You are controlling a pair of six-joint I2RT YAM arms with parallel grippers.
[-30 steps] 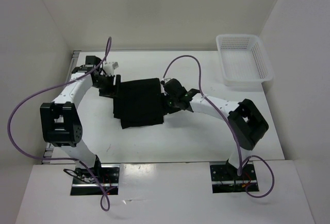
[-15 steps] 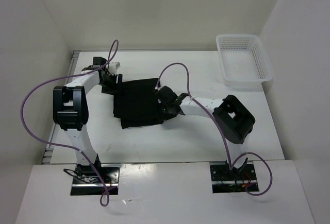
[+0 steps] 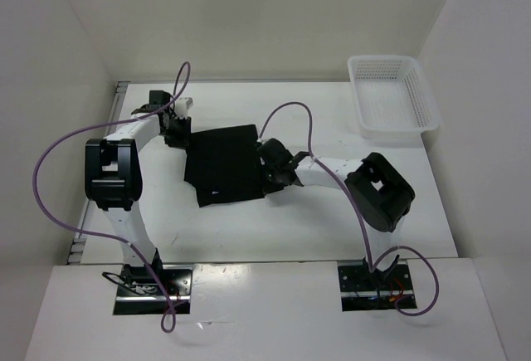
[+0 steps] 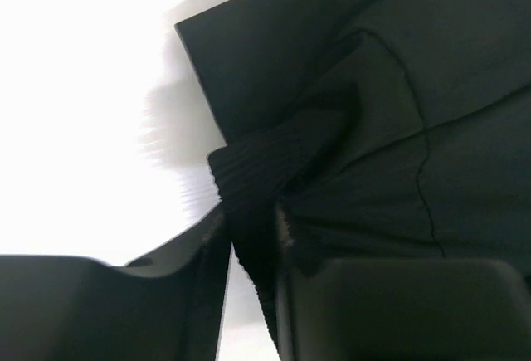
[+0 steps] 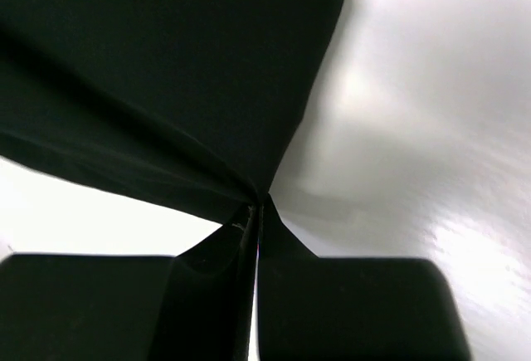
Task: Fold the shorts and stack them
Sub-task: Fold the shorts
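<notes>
The black shorts lie folded on the white table, with a small white mark near their front edge. My left gripper is at their far left corner. In the left wrist view the ribbed waistband is bunched between the jaws of the left gripper, which are shut on it. My right gripper is at the shorts' right edge. The right wrist view shows the right gripper shut, pinching a thin edge of the black shorts just above the table.
A white mesh basket stands at the back right corner. White walls enclose the table on the left, back and right. Purple cables loop above both arms.
Both grippers have closed on the shorts' edges, the left on the waistband corner and the right on the right edge. The shorts' left side has bunched and shifted slightly.
</notes>
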